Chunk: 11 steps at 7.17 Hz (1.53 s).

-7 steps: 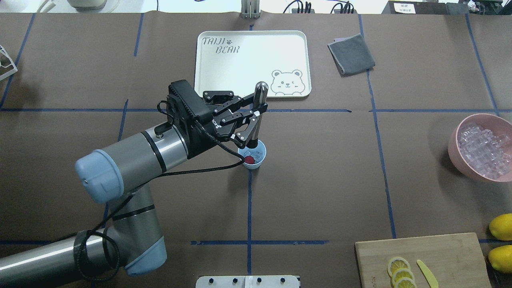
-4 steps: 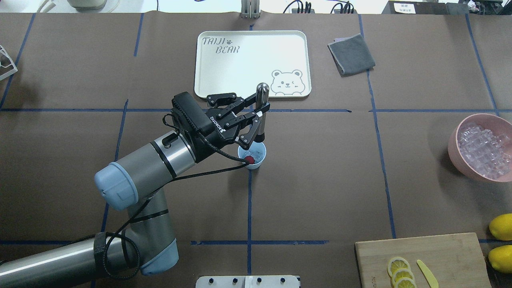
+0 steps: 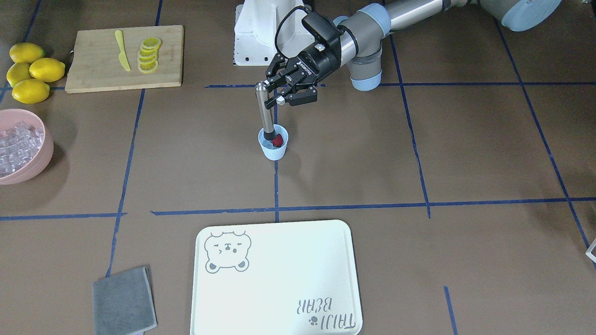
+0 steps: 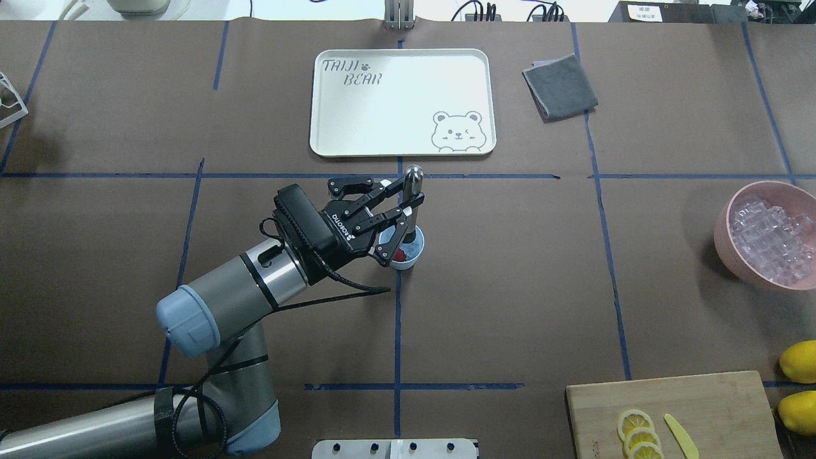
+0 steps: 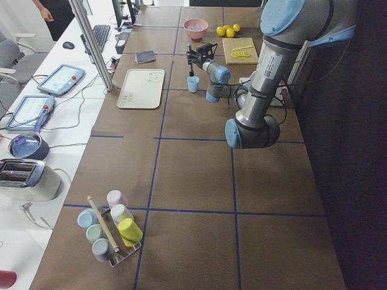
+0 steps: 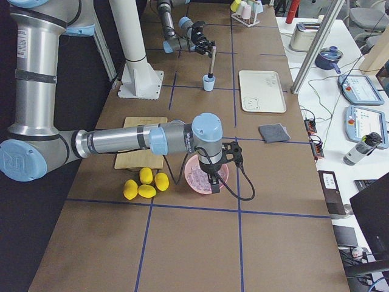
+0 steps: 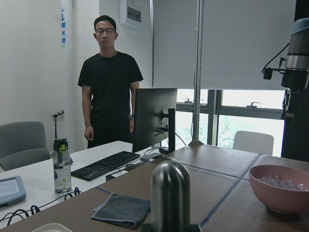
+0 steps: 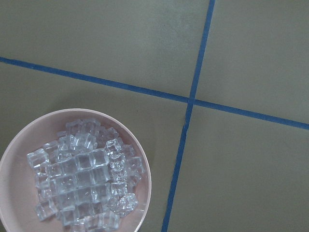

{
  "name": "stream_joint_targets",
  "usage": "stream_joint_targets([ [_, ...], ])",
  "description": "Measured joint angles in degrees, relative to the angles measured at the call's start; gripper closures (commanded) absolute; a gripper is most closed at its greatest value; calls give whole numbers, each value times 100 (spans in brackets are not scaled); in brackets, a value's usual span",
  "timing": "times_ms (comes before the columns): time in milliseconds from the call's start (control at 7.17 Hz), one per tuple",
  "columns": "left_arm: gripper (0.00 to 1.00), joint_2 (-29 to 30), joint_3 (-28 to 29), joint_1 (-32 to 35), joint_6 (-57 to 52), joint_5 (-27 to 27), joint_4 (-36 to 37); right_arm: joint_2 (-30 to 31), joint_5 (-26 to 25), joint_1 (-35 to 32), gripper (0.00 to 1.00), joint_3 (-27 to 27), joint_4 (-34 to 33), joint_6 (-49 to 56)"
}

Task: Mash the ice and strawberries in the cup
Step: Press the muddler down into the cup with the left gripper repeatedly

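Steel muddler, clamped by left gripper, is at the mouth of one blue cup with one strawberry. Bottom-centre tray reads "TAIJI BEAR". Four lemons upper left. The right gripper is open.

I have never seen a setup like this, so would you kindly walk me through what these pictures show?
These are two robot arms at a brown table, photographed at one moment by several cameras: one above and behind the robot, one facing it, one at each table end, and one on each wrist. The left gripper is shut on a metal masher, whose lower end is at the mouth of a small blue cup that holds a strawberry. The right gripper hangs by a pink bowl of ice cubes; it is open. Also on the table: a white tray, a grey cloth, a cutting board with lemon slices and a yellow knife, and whole lemons.
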<state>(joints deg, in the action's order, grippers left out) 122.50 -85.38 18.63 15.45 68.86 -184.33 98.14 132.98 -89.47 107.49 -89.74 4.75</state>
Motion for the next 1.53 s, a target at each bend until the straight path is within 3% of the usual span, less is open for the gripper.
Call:
stream_joint_targets([
  [1534, 100, -23, 268, -267, -174, -188, -63, -11, 0, -9, 0, -16, -8, 0],
])
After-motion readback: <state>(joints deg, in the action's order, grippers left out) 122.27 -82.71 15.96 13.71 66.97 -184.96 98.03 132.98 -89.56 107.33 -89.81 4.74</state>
